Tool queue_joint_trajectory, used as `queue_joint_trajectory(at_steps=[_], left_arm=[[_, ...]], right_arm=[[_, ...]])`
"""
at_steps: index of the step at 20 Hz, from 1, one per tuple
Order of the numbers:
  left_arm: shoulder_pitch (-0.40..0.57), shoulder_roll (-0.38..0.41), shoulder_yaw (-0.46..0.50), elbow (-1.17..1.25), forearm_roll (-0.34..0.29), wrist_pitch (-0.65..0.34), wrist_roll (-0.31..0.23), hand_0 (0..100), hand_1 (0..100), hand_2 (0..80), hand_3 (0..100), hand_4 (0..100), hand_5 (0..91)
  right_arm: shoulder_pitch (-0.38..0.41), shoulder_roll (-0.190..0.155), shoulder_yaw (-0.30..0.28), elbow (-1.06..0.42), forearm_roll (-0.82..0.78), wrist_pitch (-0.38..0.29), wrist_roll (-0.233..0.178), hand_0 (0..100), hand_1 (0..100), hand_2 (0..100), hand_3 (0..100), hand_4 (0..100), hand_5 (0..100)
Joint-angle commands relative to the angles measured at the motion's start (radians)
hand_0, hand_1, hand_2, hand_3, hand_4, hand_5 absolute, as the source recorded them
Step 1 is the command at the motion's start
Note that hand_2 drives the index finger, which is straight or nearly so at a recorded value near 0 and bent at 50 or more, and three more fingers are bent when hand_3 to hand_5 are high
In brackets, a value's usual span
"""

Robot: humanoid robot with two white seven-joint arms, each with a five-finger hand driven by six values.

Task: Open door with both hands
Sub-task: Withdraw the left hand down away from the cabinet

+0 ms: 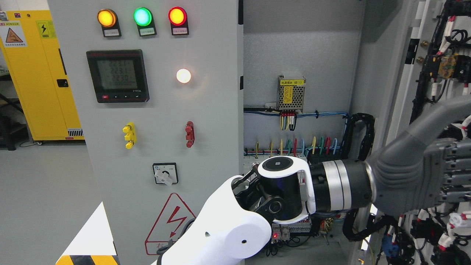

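Note:
The grey electrical cabinet has its left door [206, 110] shut, carrying lamps, a meter and a rotary switch. Its right door [404, 55] is swung wide open at the far right, with its wired inner face showing. My left arm [228, 228] comes in from the bottom left of the middle and reaches across the open cabinet bay [301, 55]. My left hand [454, 173] lies against the inner side of the right door, fingers [458, 162] stretched out flat and the thumb raised. The fingertips are cut off by the picture's right edge. No right arm shows.
Inside the bay sit a power supply module [291, 94] and a row of coloured wires on terminals [294, 145]. Black cable bundles [438, 73] hang on the open door. A yellow storage cabinet [36, 73] stands at the far left, and a striped edge [88, 257] shows at the lower left.

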Motion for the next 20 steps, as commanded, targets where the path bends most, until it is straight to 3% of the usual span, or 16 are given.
queue_joint_trajectory(at_steps=[1,4,9,12,16,20], left_arm=[[0.151,0.140,0.124,-0.149,-0.025,-0.001,-0.003,0,0,0.0,0,0,0.0],[0.295,0.194,0.165,-0.196,-0.092,-0.007,-0.003,0,0,0.0,0,0,0.0],[0.582,0.214,0.214,-0.232,-0.303,-0.078,-0.005,0,0,0.0,0,0,0.0],[0.749,0.228,0.211,-0.243,-0.399,-0.156,-0.005,0,0,0.0,0,0,0.0],[0.994,0.267,0.216,-0.236,-0.613,-0.273,-0.006,0,0,0.0,0,0,0.0],[1.194,0.294,0.238,-0.199,-0.678,-0.351,-0.006,0,0,0.0,0,0,0.0]], right_arm=[[0.000,0.000,-0.001,0.000,-0.032,0.001,0.000,20,12,0,0,0,0],[0.000,0.000,0.001,0.000,-0.032,0.001,0.000,20,12,0,0,0,0],[0.000,0.000,0.001,0.000,-0.032,0.001,0.000,20,12,0,0,0,0],[0.000,0.000,0.001,0.000,-0.032,0.001,0.000,20,12,0,0,0,0],[0.000,0.000,-0.001,0.000,-0.032,0.001,0.000,20,12,0,0,0,0],[0.000,0.000,0.001,0.000,-0.032,0.001,0.000,20,12,0,0,0,0]])
